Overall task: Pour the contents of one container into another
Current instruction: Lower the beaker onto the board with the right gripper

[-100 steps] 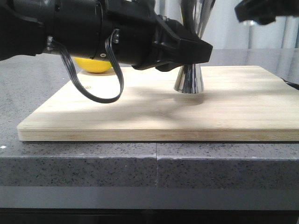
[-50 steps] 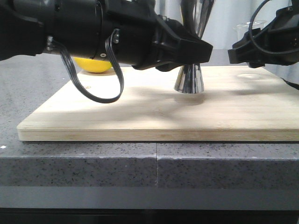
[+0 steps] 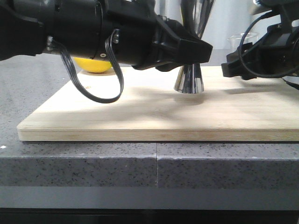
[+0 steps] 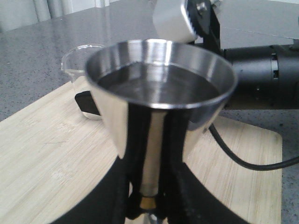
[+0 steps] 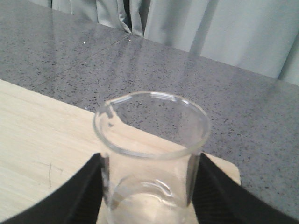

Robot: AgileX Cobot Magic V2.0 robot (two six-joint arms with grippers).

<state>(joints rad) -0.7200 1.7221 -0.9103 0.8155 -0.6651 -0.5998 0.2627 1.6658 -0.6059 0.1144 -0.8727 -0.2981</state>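
Observation:
The steel jigger (image 3: 188, 78) stands upright on the wooden board (image 3: 154, 112), near its back middle. My left gripper (image 3: 195, 50) is shut on its narrow gold waist (image 4: 148, 201). In the left wrist view its upper cup (image 4: 159, 88) holds dark liquid. The clear glass beaker (image 5: 152, 140) is upright between the black fingers (image 5: 77, 196) of my right gripper (image 5: 149, 186), which is shut on it. It sits low at the board's far right corner (image 3: 243, 41), and I cannot tell whether it touches the wood. It looks nearly empty.
A yellow lemon (image 3: 95, 65) lies behind my left arm at the board's back left. A black cable (image 3: 96, 91) loops down from the left arm over the board. Grey stone counter (image 3: 154, 163) surrounds the board, and curtains hang behind.
My right arm has come down from the upper right with the beaker and moved slightly left, close to the board. The left arm and jigger have not moved.

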